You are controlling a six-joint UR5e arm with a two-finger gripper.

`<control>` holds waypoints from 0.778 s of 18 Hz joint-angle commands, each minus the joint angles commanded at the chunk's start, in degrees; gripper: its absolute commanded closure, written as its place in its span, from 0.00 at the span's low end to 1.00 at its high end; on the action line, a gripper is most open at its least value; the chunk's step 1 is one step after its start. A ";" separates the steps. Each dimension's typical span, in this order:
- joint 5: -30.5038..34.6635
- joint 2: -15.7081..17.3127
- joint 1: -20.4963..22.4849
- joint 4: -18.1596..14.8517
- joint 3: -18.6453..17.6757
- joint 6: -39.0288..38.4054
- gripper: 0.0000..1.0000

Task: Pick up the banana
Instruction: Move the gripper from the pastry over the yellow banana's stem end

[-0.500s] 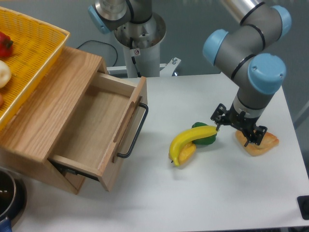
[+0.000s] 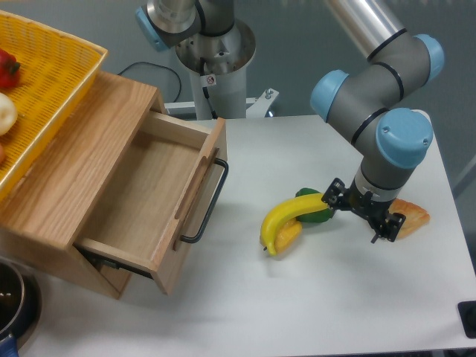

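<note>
The banana (image 2: 286,214) lies near the middle of the white table, long, curved and bright yellow. Its right end rests on a green vegetable (image 2: 318,216). My gripper (image 2: 355,218) hangs well above the table just right of the banana, open, with nothing between its fingers. Its left finger (image 2: 328,196) looks close by the banana's right tip; I cannot tell if they touch.
A short yellow-orange vegetable (image 2: 289,236) lies against the banana's underside. A tan pastry (image 2: 413,216) sits right of the gripper, partly hidden by it. An open wooden drawer (image 2: 149,201) with a black handle stands at left, under a yellow basket (image 2: 44,82).
The gripper has come down a little, now covering more of the pastry. The banana has not moved.
</note>
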 joint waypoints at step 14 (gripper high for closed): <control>8.34 3.87 -1.14 1.76 -8.62 10.90 0.00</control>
